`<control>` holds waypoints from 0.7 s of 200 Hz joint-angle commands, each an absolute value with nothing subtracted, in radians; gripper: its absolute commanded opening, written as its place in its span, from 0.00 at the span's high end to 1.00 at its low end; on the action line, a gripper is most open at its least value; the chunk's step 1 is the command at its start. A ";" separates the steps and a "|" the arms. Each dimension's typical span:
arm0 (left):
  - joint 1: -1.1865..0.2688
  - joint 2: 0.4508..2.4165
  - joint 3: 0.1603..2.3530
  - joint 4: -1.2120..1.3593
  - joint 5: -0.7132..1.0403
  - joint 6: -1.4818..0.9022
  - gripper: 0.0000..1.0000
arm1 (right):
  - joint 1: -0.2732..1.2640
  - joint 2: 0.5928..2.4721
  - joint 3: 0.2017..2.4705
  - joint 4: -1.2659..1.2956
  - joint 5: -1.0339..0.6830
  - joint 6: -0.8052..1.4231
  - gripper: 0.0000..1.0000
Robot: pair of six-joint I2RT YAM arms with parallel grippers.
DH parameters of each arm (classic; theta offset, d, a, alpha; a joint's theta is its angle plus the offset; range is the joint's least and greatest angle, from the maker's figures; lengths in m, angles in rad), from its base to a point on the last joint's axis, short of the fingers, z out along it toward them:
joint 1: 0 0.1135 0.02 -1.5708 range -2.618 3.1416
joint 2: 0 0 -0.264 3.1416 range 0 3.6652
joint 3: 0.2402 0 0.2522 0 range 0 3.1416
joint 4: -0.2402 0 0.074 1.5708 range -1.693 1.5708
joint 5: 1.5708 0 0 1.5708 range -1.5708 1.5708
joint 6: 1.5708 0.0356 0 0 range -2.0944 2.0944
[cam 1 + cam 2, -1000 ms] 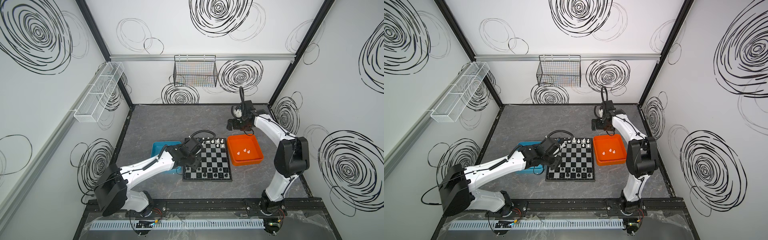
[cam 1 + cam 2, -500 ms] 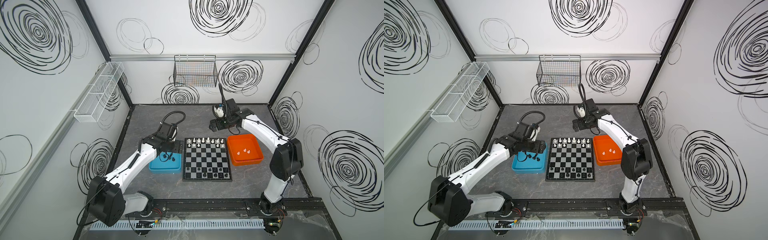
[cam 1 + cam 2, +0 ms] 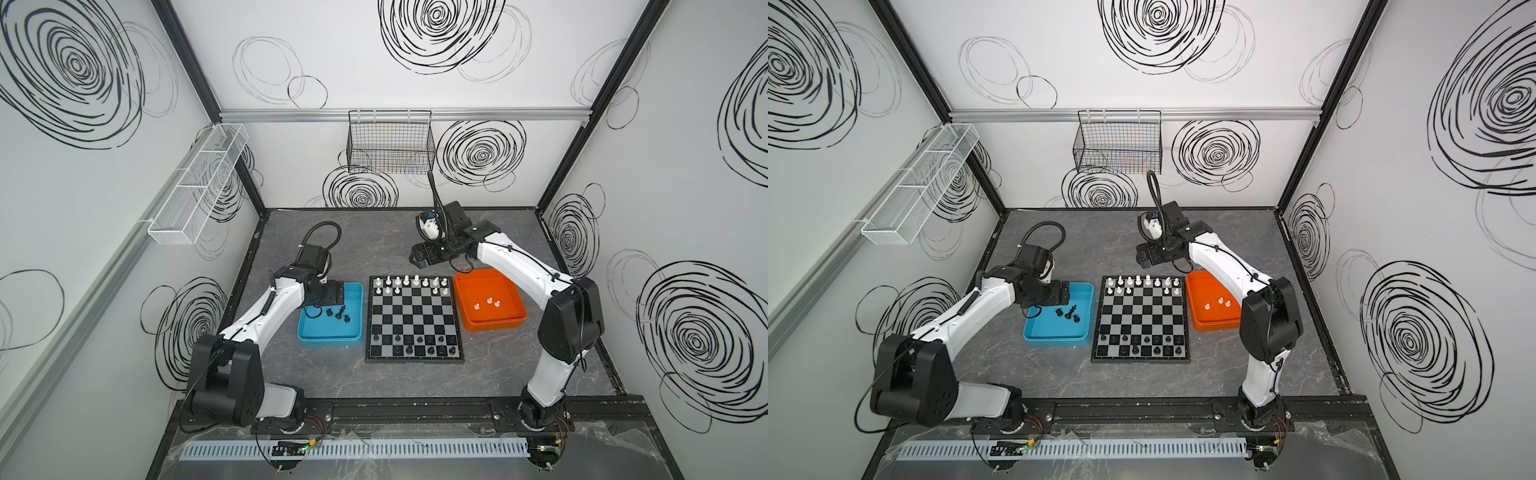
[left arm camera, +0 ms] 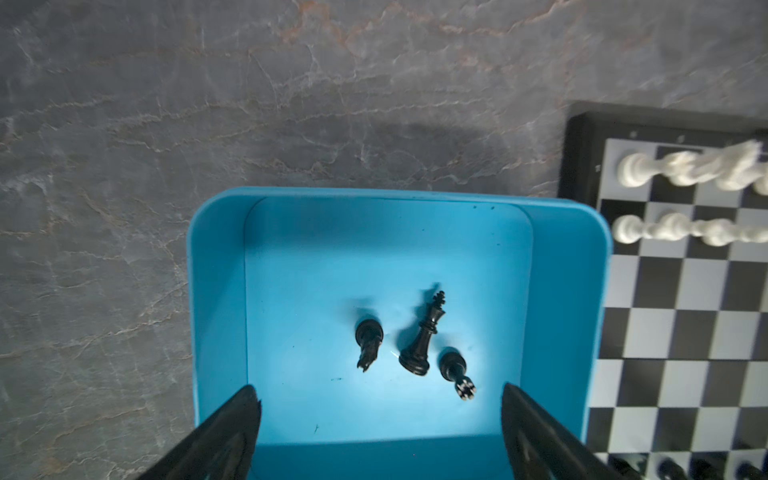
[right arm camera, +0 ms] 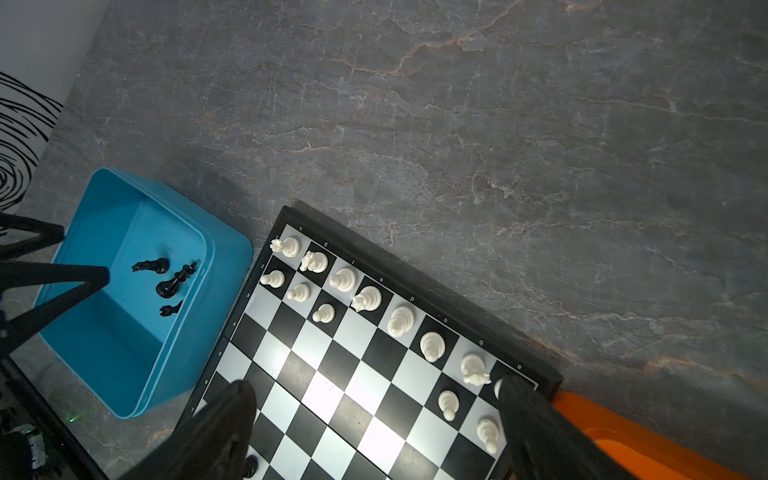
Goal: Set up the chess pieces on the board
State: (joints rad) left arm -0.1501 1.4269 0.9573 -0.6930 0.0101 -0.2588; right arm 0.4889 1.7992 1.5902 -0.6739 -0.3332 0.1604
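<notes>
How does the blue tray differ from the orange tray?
The blue tray sits left of the board, the orange tray right of it. The blue tray holds black pieces, one of them lying down; the orange tray holds white pieces. Both hold three.

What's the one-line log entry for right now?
left fingers: open above blue tray | three black pieces in it | right fingers: open, empty, by white end of board | three white pieces in orange tray
</notes>
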 commanded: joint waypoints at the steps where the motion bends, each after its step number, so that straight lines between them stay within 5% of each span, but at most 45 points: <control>1: -0.140 1.467 0.957 -0.724 0.003 -0.267 0.09 | 0.463 1.741 1.634 -0.656 -0.354 0.226 0.00; 105: -0.135 1.568 0.967 -0.730 -0.049 -0.247 0.17 | 0.342 1.736 1.941 -0.809 -0.334 0.504 0.00; 140: -0.142 1.585 0.963 -0.719 -0.071 -0.246 0.23 | 0.308 1.740 1.936 -0.805 -0.443 0.528 0.00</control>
